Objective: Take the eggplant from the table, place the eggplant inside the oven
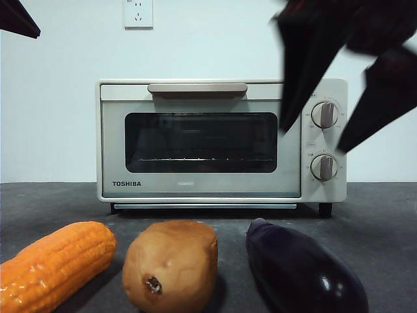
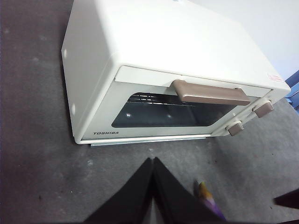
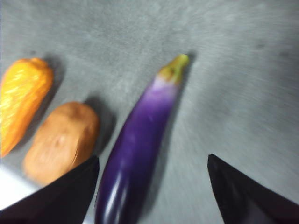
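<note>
The dark purple eggplant (image 1: 303, 270) lies on the grey table (image 1: 381, 215) at the front right, its green stem end (image 3: 175, 67) pointing toward the oven. The cream Toshiba oven (image 1: 195, 140) stands behind it with its door closed. My right gripper (image 1: 313, 140) hangs open high at the right, above the eggplant (image 3: 135, 149), with nothing between its jaws and not touching it. My left gripper (image 2: 152, 161) is shut and empty, held over the table in front of the oven (image 2: 154, 56); it shows only as a black tip (image 1: 16, 19) at the top left.
An orange corn cob (image 1: 55, 264) and a tan potato (image 1: 171, 264) lie in a row to the left of the eggplant, the potato (image 3: 60, 140) close beside it. A wall socket (image 1: 138, 13) sits on the white wall behind.
</note>
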You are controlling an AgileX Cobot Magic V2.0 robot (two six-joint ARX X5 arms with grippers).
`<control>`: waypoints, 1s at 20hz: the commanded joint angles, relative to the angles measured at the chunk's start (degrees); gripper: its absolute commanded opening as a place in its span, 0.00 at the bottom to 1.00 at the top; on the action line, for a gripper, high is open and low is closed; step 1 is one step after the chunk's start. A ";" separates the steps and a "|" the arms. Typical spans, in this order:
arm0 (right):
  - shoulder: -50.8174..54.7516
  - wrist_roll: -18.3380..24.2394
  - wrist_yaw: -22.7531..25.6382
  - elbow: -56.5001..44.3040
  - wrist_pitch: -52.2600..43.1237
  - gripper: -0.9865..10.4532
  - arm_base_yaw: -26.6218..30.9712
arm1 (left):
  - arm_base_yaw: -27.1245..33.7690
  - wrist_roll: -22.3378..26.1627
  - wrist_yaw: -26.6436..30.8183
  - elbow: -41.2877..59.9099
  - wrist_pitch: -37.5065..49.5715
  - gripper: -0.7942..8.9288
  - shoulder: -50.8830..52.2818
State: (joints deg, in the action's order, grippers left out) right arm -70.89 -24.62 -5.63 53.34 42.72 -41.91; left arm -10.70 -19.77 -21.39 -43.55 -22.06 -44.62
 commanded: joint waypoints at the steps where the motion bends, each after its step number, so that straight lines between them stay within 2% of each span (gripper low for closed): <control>1: -7.15 -3.13 1.55 0.79 -3.26 0.41 -2.58 | -0.20 1.16 -0.28 -1.18 0.50 0.09 -0.35; 8: -19.41 -5.07 1.18 0.79 -8.31 0.41 -4.87 | -0.20 2.34 -0.28 -1.18 -1.18 0.09 -0.35; 15: -19.50 -5.20 0.90 0.79 -8.74 0.21 -4.90 | -0.20 2.47 -0.26 -1.18 -1.22 0.09 -0.35; 18: -18.62 -5.16 1.03 1.90 -6.67 0.20 -4.79 | -0.20 2.43 -0.28 -1.18 -1.16 0.09 -0.35; 20: -15.65 -2.47 1.22 4.83 -1.46 0.20 -4.68 | -0.83 2.43 -0.31 -1.29 -1.07 0.09 -0.37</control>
State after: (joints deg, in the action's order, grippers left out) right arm -86.72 -28.12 -4.47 56.69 42.41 -46.11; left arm -11.42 -18.31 -21.37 -43.57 -23.79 -44.62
